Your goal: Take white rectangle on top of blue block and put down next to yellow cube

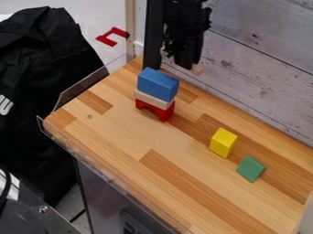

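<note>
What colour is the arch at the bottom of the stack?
The arch is red, best seen in the camera view.

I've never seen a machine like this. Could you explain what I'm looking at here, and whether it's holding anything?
This is one picture, from a fixed camera looking down at a slant. The black machine at the top is a robot arm; its gripper, a sort of hand, hangs at the table's far edge. A small pale piece shows at its lower end, perhaps held; I can't be sure. On the wooden table, a blue block tops a pale block and a red arch. Nearer are a yellow block and a green block.
</note>
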`<action>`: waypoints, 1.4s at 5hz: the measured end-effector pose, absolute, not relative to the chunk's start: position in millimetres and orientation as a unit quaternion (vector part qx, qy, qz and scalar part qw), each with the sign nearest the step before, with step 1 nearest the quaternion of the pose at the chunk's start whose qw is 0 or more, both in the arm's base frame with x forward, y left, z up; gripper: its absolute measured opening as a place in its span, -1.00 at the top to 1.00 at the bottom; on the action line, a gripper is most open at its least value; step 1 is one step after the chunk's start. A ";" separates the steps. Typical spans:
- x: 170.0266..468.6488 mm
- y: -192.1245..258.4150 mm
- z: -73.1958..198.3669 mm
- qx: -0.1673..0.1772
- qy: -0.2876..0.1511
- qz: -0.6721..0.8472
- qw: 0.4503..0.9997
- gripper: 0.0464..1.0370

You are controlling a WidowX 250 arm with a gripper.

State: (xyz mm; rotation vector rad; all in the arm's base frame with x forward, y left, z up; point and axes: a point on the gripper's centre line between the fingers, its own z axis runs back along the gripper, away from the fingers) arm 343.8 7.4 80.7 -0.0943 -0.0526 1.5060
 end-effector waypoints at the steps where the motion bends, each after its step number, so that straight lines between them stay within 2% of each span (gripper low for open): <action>1: 340.7 -27.4 80.2 -0.057 -0.032 0.682 0.728 0.85; 2: 337.8 -53.4 74.0 -0.080 -0.023 0.678 0.730 0.85; 4: 330.6 -91.1 38.7 -0.066 0.021 0.667 0.742 0.85; 5: 331.7 -93.7 22.1 -0.055 0.036 0.672 0.738 0.85; 7: 330.8 -89.5 18.4 -0.048 0.040 0.672 0.738 0.85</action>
